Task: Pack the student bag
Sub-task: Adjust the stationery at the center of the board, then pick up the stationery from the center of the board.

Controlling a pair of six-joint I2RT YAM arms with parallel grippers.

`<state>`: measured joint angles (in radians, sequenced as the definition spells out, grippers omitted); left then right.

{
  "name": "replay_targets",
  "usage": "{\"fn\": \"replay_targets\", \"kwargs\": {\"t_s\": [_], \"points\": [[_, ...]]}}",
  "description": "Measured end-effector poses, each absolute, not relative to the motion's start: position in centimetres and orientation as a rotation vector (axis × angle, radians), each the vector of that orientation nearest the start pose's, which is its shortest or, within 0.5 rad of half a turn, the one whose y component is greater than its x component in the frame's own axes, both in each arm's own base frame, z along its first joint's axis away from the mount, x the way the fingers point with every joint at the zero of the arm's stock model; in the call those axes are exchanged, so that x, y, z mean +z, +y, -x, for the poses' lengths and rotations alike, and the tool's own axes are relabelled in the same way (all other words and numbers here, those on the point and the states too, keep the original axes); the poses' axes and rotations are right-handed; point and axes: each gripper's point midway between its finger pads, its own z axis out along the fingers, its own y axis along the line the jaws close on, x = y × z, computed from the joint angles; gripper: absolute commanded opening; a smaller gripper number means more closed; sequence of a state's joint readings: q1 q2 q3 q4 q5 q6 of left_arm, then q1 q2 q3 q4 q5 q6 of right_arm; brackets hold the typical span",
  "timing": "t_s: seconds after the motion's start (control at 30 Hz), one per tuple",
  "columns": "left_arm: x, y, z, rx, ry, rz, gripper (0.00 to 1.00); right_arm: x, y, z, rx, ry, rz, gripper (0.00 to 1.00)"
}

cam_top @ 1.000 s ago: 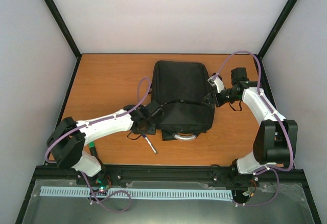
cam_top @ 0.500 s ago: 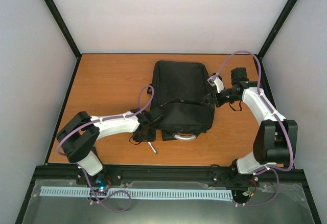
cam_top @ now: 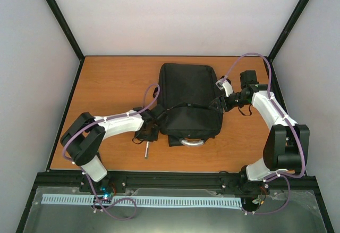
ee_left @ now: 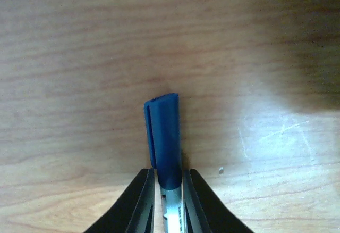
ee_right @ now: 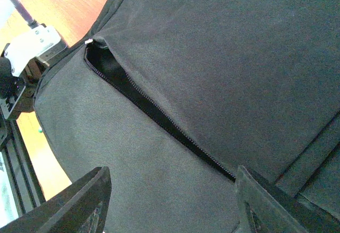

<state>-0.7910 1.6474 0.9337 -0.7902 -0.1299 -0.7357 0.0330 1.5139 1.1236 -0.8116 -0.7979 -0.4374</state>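
The student bag (cam_top: 188, 92) lies flat in the middle of the worktop (cam_top: 106, 81), its grey handle (cam_top: 192, 142) at the near edge. A zip slit (ee_right: 139, 99) runs across its upper face and gapes a little at one end.

The right end effector (ee_right: 171, 179) hangs over the bag's right side with its fingers well apart and nothing between them but the fabric below. From there it looks placed to mind the slit, either to spread it or to steady the bag while something goes in.

The left end effector (ee_left: 169, 174) is down on the bare wood just left of the bag's near corner. It is loosely around a pen (ee_left: 163, 132) with a blue cap. The fingers sit behind the cap, so the capped end sticks out ahead, which should suit feeding it into the slit cap first.

The bag's near left corner and a strap lie between the pen and the slit. The right arm already occupies the space beside the opening. Only part of the slit looks open, so the way in is probably tight.
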Motion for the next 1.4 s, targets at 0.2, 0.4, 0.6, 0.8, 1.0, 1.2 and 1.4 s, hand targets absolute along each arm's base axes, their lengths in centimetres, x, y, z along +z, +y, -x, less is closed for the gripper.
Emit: {"fn": "replay_targets", "kwargs": {"t_s": [0.2, 0.4, 0.6, 0.8, 1.0, 1.2, 1.4], "points": [[3.0, -18.8, -22.7, 0.062, 2.974, -0.206, 0.42, 15.7, 13.4, -32.0, 0.934, 2.367, 0.765, 0.66], [4.2, -18.9, -22.0, 0.015, 2.984, -0.253, 0.55, 15.6, 13.4, -32.0, 0.939, 2.368, 0.765, 0.66], [4.4, -17.9, -19.6, -0.048, 3.019, -0.258, 0.56, 15.5, 13.4, -32.0, 0.943, 2.371, 0.767, 0.66], [3.3, -17.3, -17.7, -0.046, 3.071, -0.278, 0.47, 15.4, 13.4, -32.0, 0.945, 2.372, 0.770, 0.66], [2.6, -17.6, -16.9, -0.015, 3.092, -0.295, 0.37, 15.3, 13.5, -32.0, 0.949, 2.375, 0.769, 0.66], [1.7, -17.9, -16.2, 0.023, 3.117, -0.311, 0.23, 15.2, 13.5, -32.0, 0.949, 2.377, 0.769, 0.66], [1.4, -17.9, -16.1, 0.040, 3.124, -0.309, 0.07, 15.2, 13.5, -32.0, 0.950, 2.377, 0.768, 0.66]]}}
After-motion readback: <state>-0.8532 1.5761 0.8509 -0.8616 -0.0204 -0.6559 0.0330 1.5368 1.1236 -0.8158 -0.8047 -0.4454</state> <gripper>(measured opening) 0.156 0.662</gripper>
